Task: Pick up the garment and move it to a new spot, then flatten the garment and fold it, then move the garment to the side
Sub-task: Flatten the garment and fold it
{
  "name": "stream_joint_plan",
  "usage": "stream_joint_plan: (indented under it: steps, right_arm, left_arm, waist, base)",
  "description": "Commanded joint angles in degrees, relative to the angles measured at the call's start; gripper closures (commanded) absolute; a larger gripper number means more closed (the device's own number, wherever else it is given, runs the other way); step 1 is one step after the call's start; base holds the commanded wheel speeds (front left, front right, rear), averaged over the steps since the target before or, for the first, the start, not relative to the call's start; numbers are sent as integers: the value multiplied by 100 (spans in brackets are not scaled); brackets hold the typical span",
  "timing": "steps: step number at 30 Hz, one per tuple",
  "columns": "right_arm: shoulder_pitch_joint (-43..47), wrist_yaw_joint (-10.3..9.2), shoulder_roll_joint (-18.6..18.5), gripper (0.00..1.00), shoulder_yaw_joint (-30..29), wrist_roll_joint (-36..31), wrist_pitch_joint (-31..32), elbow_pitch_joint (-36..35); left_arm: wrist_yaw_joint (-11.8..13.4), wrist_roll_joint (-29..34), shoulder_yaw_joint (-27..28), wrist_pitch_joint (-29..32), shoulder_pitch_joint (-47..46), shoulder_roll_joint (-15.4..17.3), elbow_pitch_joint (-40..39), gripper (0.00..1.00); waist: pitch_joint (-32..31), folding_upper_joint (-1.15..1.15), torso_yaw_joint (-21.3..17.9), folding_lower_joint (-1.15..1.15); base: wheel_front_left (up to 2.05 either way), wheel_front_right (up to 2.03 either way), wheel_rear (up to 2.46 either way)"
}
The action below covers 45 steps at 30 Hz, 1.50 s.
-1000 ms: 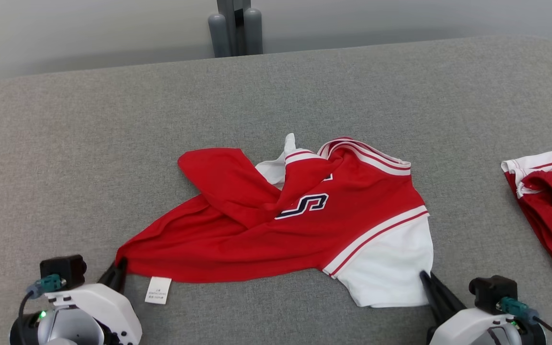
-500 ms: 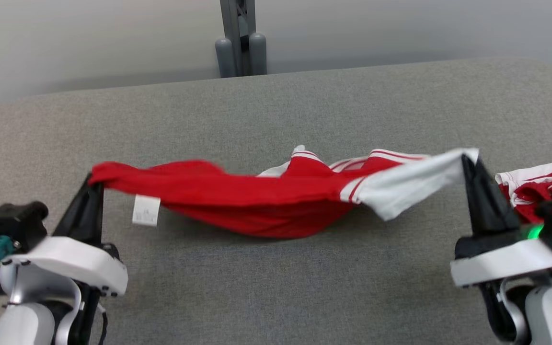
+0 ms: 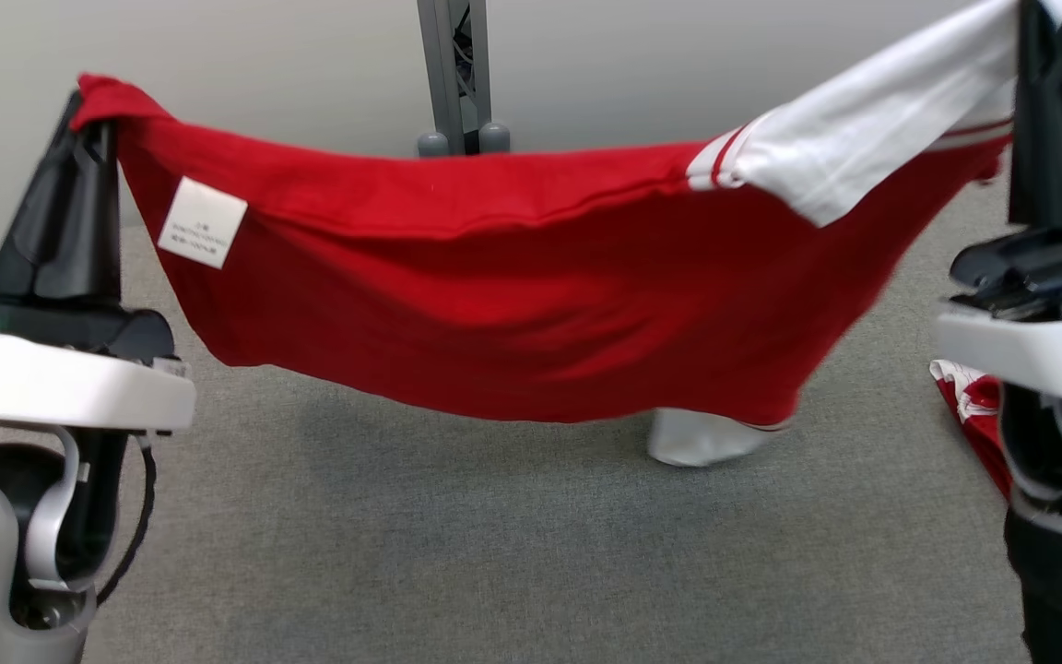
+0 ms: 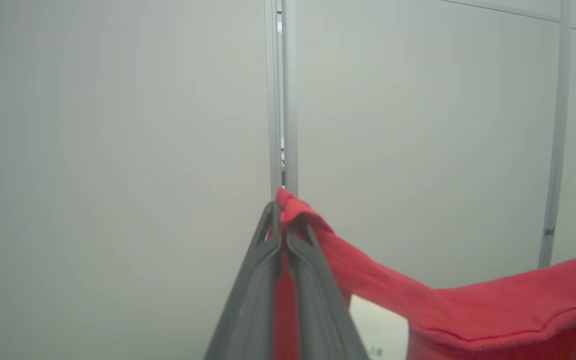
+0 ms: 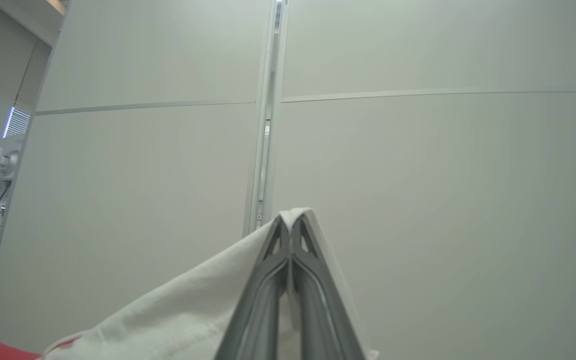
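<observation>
The garment (image 3: 513,286) is a red jersey with white sleeves and a white label. It hangs stretched in the air between my two grippers, above the grey table (image 3: 457,544). My left gripper (image 3: 93,106) is shut on its red corner at the upper left; in the left wrist view the red cloth (image 4: 368,280) sits pinched in that gripper (image 4: 282,215). My right gripper (image 3: 1033,18) is shut on the white sleeve at the upper right; the right wrist view shows the white cloth (image 5: 193,310) caught in it (image 5: 290,227). One white sleeve tip (image 3: 697,438) dangles low, near the table.
A second red and white garment (image 3: 978,415) lies on the table at the right, partly behind my right arm. A grey metal post (image 3: 457,74) stands behind the table against a pale panelled wall (image 4: 118,150).
Both grippers have risen and spread apart with the garment, lifting it off the table until it hangs stretched between them. The head view has shifted too.
</observation>
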Motion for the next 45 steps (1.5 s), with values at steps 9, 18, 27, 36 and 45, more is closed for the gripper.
stream_joint_plan:
  steps: [9,18,27,36,45]
  right_arm:
    - [-656,-2,-160,100,28,89,322,-46]
    - [-1450,-2,-274,100,185,393,210,1129]
    - [-3971,-3,-514,100,704,557,-678,3259]
    - [-5665,-2,-517,100,871,511,-930,4844]
    - [-5544,-2,-267,100,1324,1253,-923,6339]
  left_arm:
    - [-32,39,-33,100,-447,88,-172,100]
    - [-213,-142,-157,4,-1099,-88,642,100]
    - [-801,-340,-331,-84,-3529,-262,2778,100]
    - [-1318,-261,-394,-915,-5625,-498,5115,100]
    - [-1682,-676,-410,-911,-5889,-705,7202,100]
  waist:
    - [37,0,3,0]
    - [431,0,-9,0]
    - [1214,0,19,0]
    - [1864,0,117,0]
    - [2358,0,114,0]
  base:
    - [0,0,0]
    - [0,0,0]
    - [0,0,0]
    - [0,0,0]
    - [0,0,0]
